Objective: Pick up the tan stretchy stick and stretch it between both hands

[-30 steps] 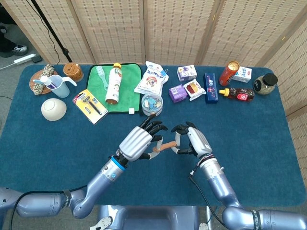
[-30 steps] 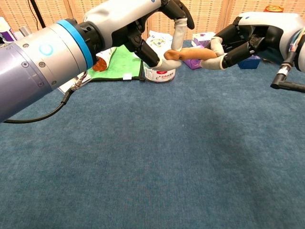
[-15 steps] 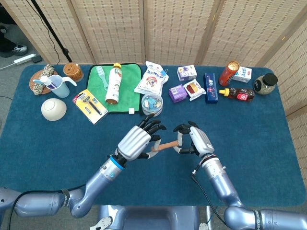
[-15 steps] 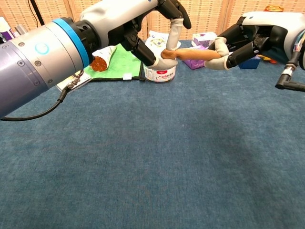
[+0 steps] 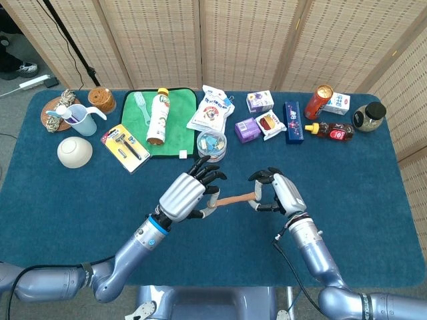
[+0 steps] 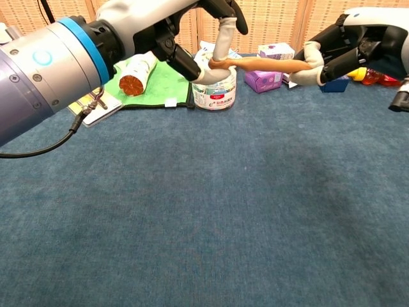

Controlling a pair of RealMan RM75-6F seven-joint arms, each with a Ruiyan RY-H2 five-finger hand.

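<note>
The tan stretchy stick hangs above the blue table, drawn out long and thin between my two hands. My left hand pinches its left end between thumb and a finger, the other fingers spread. My right hand grips its right end with curled fingers. Both hands are well above the tabletop, near the middle of the table.
Behind the hands stand a clear round tub, a green cloth with a bottle lying on it, snack packets, purple boxes and sauce bottles. A bowl and cup sit far left.
The hands have moved apart, left hand leftward and right hand rightward. The stick has grown longer and thinner between them.
</note>
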